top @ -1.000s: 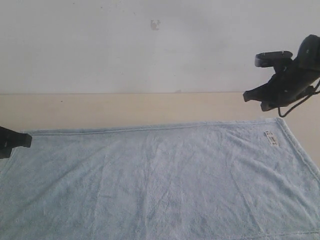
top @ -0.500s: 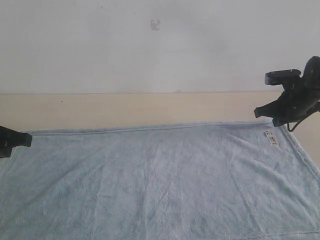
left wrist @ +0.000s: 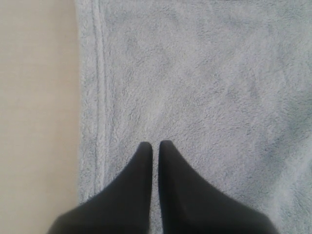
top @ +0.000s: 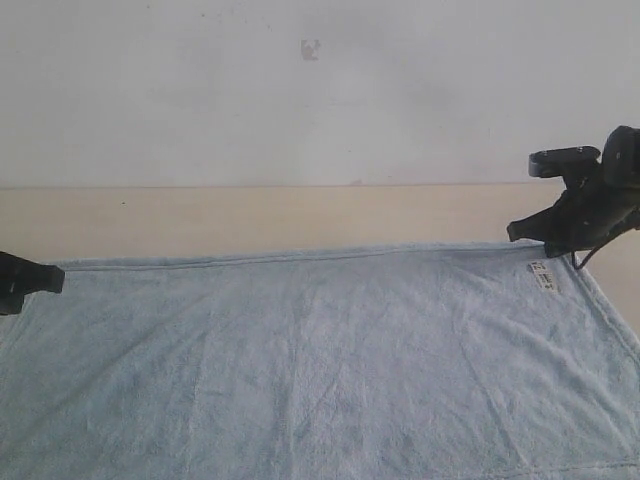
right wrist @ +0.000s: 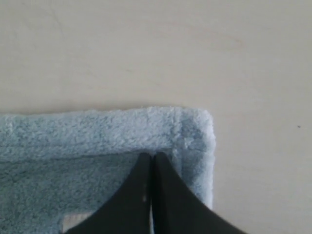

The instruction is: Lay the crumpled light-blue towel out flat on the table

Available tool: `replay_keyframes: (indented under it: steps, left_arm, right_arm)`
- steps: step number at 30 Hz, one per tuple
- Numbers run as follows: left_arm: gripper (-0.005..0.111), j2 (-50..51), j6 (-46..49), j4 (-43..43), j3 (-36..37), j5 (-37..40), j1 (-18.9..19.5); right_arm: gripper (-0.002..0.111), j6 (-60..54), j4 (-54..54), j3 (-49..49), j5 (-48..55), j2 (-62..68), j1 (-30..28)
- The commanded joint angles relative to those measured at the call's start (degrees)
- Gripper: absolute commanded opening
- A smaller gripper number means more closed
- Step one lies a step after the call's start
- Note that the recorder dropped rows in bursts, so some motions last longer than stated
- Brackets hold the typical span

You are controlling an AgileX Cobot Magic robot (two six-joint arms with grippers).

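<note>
The light-blue towel [top: 320, 360] lies spread out flat on the beige table [top: 250, 215], its white label [top: 541, 276] near the far right corner. My left gripper [top: 55, 280] is at the towel's left edge. In the left wrist view the left gripper [left wrist: 155, 144] is shut over the towel [left wrist: 204, 73], just inside its hem, holding nothing. My right gripper [top: 515, 232] hovers by the far right corner. In the right wrist view the right gripper [right wrist: 150, 156] is shut, tips over the corner hem of the towel [right wrist: 73, 136], with the label [right wrist: 73, 220] beside it.
A pale wall [top: 300, 90] rises behind the table's far edge. A strip of bare table lies between the towel's far hem and the wall. Bare table [right wrist: 146, 48] also shows beyond the right corner and bare table [left wrist: 34, 97] beside the left hem.
The right gripper has moved to the right and lower, ending close over the towel's far right corner. The left gripper and the towel have stayed put.
</note>
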Motion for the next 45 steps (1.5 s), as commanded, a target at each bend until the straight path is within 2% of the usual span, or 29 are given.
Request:
replay_keyframes:
  steps: [1, 7, 19, 22, 26, 28, 35, 45]
  left_arm:
    - [0.004, 0.0, 0.0, -0.3, -0.3, -0.7, -0.2]
    - [0.004, 0.0, 0.0, -0.4, -0.3, -1.1, -0.2]
    - [0.004, 0.0, 0.5, -1.3, -0.3, -2.7, -0.2]
    - [0.004, 0.0, 2.7, -1.3, -0.3, -5.3, -0.2]
    - [0.004, 0.3, 3.8, -1.6, -0.6, -14.6, -0.2]
    - [0.004, 2.2, 2.7, -1.7, -2.6, -15.3, -0.2]
    - [0.004, 16.9, 4.0, -1.7, -18.1, -6.1, -0.9]
    - [0.004, 28.3, 6.0, -1.5, -28.8, -6.5, -1.6]
  right_arm:
    - [0.0, 4.7, -4.7, -0.2, 0.1, 0.7, -3.0]
    - [0.0, 4.1, -4.3, -0.2, 1.2, 0.7, -6.7]
    - [0.0, 2.7, -2.5, -0.2, 0.1, -5.2, -5.3]
    - [0.0, 0.8, 0.3, -0.2, 0.1, -8.0, -3.8]
    - [0.0, 0.4, 6.2, -0.2, 3.0, -10.7, -1.1]
    - [0.0, -0.1, 6.8, -0.2, 4.5, -11.8, 0.8]
    - [0.0, -1.5, 6.7, -0.2, 5.1, -14.4, 8.3]
    - [0.0, -1.5, 9.0, -0.1, 5.5, -14.6, 11.9]
